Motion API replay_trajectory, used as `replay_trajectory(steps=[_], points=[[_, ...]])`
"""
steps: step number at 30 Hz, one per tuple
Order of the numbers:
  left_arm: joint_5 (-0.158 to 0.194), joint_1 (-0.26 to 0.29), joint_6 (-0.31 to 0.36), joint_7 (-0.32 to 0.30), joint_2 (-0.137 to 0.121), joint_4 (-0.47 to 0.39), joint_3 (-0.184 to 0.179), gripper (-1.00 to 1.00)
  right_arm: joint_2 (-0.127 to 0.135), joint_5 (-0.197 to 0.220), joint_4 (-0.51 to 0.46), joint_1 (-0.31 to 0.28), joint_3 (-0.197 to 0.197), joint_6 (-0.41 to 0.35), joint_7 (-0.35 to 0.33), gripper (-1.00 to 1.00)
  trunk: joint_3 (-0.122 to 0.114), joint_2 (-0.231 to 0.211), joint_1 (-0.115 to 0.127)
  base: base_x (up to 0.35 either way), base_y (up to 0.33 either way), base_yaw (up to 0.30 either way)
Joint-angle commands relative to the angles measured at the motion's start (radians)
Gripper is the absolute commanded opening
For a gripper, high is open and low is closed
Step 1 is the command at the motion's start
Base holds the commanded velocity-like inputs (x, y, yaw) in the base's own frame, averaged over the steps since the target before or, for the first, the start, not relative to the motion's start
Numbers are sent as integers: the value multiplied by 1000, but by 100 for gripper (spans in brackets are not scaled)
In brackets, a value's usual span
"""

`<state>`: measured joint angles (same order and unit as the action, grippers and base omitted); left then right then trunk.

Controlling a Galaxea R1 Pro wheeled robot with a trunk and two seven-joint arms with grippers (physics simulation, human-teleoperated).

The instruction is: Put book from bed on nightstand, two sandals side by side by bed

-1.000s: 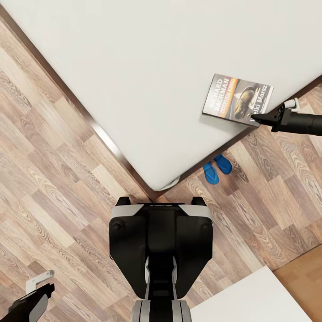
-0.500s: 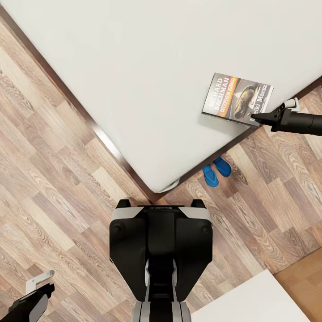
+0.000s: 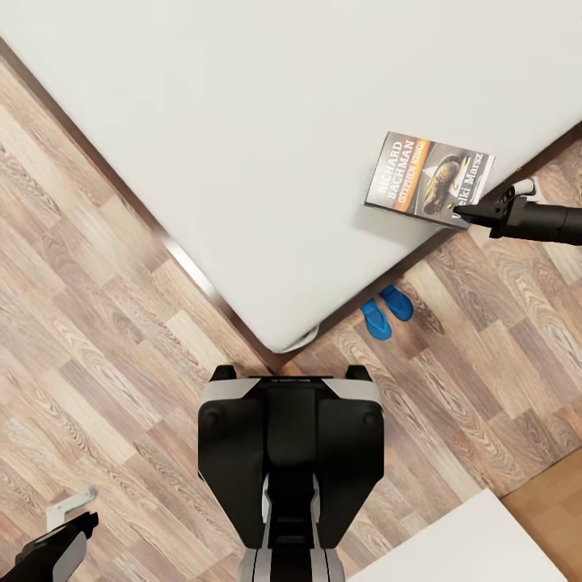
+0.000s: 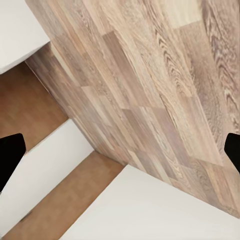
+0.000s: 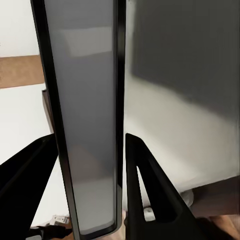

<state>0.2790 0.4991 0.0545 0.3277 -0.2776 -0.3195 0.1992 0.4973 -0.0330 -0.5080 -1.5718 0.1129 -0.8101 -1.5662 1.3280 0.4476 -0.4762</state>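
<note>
Domestic bedroom, simulated: a low bed (image 3: 267, 121) with plain light-grey mattress and dark wooden frame, wood-plank floor (image 3: 97, 323), a paperback book (image 3: 428, 179) held in the right gripper above the mattress, blue sandals (image 3: 387, 309) beside the frame.

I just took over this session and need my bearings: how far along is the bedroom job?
Looks done: the two sandals lie side by side on the floor next to the bed. In hand: the right tool is at the corner of the book, which is held up off the mattress near its edge; the right wrist view shows the book between its fingers. Left: carrying it over and setting it on a nightstand.
</note>
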Motion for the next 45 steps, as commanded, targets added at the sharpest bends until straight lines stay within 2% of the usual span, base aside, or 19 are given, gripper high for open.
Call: replay_trajectory(steps=[1, 10, 23, 45], points=[[8, -1, 4, 4, 0, -3, -1, 100, 0, -4, 1, 0, 2, -11, -5, -100, -1, 1, -1, 0, 0, -147], [8, -1, -2, 4, 0, -3, -1, 100, 0, -4, 0, 0, 1, -11, -5, -100, -15, 1, -1, -6, 0, -156], [8, -1, -2, 5, 0, -4, -1, 100, -2, -4, 0, 0, -1, -11, -5, -100, -35, 1, -1, -138, 0, -164], [8, -2, -3, 4, 0, -3, -1, 100, -2, -4, 0, -1, -1, -11, -5, -100, -68, 1, -1, -9, 0, -166]])
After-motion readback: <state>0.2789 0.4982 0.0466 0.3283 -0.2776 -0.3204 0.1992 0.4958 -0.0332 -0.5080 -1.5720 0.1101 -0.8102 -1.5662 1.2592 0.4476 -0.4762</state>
